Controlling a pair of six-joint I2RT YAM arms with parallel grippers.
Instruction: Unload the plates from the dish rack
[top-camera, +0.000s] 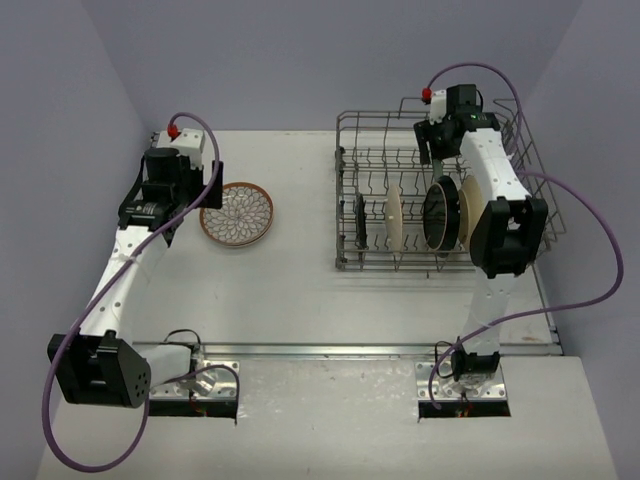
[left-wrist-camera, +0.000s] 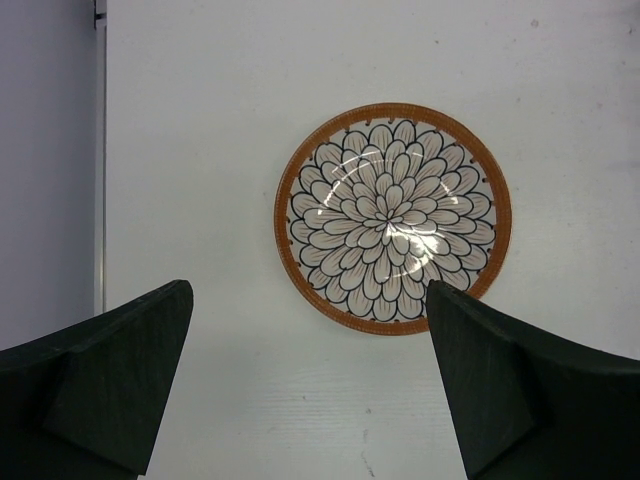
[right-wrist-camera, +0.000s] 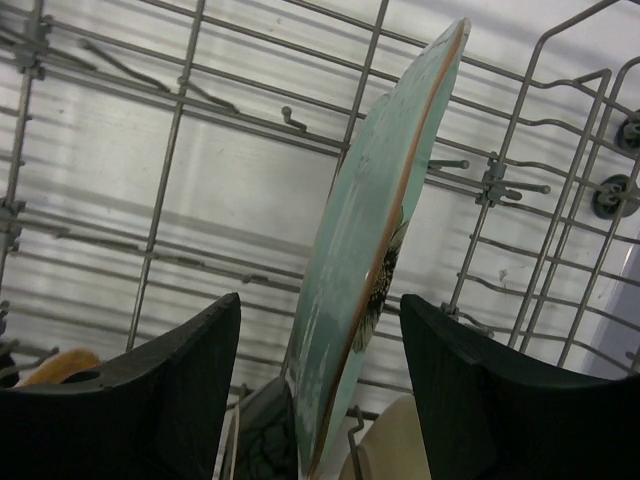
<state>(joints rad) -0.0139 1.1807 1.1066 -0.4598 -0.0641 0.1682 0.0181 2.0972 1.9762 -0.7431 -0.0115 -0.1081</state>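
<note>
The dish rack (top-camera: 440, 190), a grey wire basket, stands at the back right with several plates on edge: a dark one (top-camera: 360, 220), a cream one (top-camera: 394, 215), a black one (top-camera: 440, 212) and another cream one (top-camera: 468, 208). My right gripper (top-camera: 436, 150) is down inside the rack. In the right wrist view it (right-wrist-camera: 320, 305) is open, its fingers on either side of an upright pale green plate (right-wrist-camera: 375, 230) and not touching it. A brown-rimmed petal-pattern plate (top-camera: 237, 213) lies flat on the table. My left gripper (top-camera: 158, 200) is open and empty above the table, just left of that plate (left-wrist-camera: 392, 217).
Rack tines and wires (right-wrist-camera: 170, 190) stand close around the right fingers. A dark plate (right-wrist-camera: 265, 435) and a cream plate (right-wrist-camera: 400, 445) sit low beside the green one. A grey side wall (left-wrist-camera: 45, 150) runs along the table's left edge.
</note>
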